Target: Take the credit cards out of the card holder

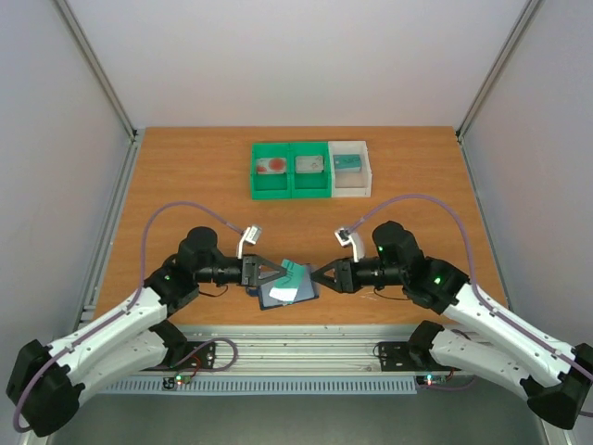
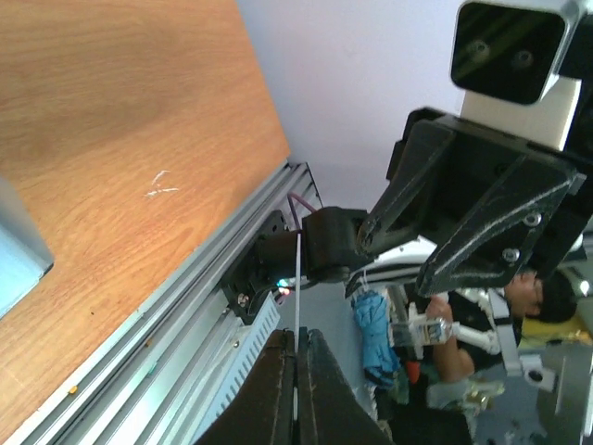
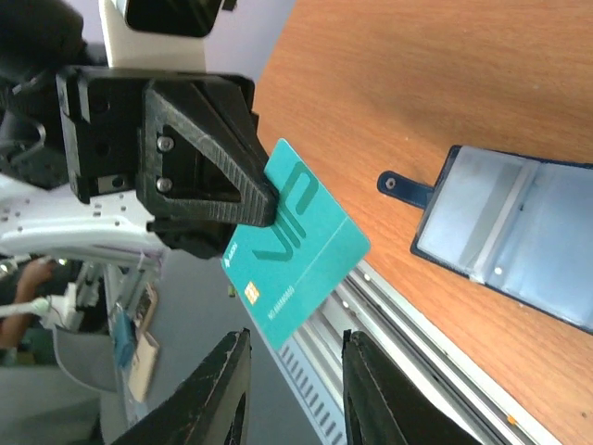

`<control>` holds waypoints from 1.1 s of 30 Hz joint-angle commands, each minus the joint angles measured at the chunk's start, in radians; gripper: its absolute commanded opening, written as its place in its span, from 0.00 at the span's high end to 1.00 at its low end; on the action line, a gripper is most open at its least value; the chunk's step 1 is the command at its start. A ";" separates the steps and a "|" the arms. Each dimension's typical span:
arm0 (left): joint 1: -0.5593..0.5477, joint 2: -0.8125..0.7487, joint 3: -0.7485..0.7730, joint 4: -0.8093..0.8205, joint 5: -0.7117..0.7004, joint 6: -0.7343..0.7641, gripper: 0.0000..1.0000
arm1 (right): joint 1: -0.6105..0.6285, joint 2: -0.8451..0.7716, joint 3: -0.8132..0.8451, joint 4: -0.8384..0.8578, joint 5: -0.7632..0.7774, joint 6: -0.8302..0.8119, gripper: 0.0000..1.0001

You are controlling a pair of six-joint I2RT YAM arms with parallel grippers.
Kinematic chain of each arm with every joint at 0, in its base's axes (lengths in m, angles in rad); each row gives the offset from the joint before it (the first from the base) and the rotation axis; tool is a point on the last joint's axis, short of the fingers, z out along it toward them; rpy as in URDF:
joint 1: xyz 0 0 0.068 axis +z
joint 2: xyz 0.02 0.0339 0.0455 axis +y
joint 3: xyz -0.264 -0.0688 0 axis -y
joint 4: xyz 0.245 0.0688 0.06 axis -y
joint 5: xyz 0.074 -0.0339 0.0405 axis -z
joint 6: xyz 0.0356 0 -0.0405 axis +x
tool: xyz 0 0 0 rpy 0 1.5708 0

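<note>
Teal card (image 3: 295, 248) clamped in left gripper (image 1: 281, 272), over the open card holder (image 1: 287, 297).
We see right gripper (image 1: 313, 275) at 3 o'clock of the card, jaws parted, holding nothing.

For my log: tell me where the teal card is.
Top view, near-centre: the teal card is pinched in the left hand, above the open card holder, facing the right hand.

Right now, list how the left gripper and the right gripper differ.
The left gripper has its jaws shut on the teal card; the right gripper has its jaws apart, clamping nothing. The left gripper reaches in from the left of the card holder, the right gripper from its right. Both are black and point at each other.
</note>
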 commanded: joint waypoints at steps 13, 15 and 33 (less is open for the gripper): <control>-0.081 0.094 0.130 -0.156 0.223 0.217 0.99 | -0.002 0.100 0.179 -0.299 -0.152 -0.289 0.60; -0.083 0.095 0.132 -0.160 0.215 0.222 1.00 | -0.002 0.118 0.179 -0.292 -0.179 -0.296 0.56; -0.087 0.106 0.130 -0.139 0.233 0.218 1.00 | -0.002 0.179 0.123 -0.257 -0.241 -0.325 0.64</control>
